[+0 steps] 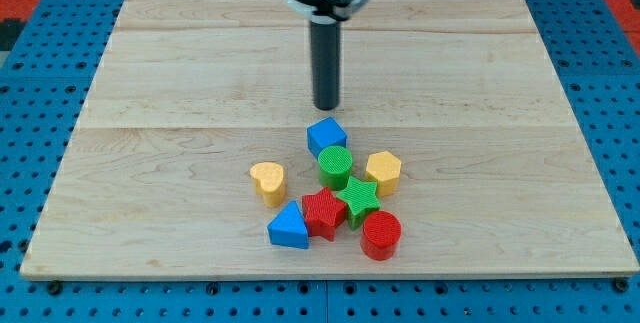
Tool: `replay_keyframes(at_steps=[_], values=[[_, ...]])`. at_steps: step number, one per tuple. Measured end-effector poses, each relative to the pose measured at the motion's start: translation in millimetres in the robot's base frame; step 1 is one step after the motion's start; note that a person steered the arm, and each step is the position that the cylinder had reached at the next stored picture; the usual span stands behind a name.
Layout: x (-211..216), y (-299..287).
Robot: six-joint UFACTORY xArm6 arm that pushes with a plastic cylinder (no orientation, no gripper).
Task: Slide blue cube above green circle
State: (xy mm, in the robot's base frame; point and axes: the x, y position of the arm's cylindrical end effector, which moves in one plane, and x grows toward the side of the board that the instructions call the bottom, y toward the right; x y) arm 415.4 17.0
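The blue cube (326, 135) sits on the wooden board, touching the upper left of the green circle (335, 166), a short green cylinder just below it in the view. My tip (326, 107) is the lower end of the dark rod. It stands just above the blue cube in the view, a small gap away from it.
Other blocks crowd around the green circle: a yellow hexagon (383, 172) to its right, a green star (358, 199) below it, a red star (323, 211), a red cylinder (381, 235), a blue triangle (289, 226) and a yellow heart (267, 181). The wooden board (150, 163) lies on a blue pegboard.
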Motion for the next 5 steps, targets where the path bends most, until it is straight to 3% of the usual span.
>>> replay_keyframes(at_steps=[3,5], values=[[28.0,-31.2],[14.3,-72.0]])
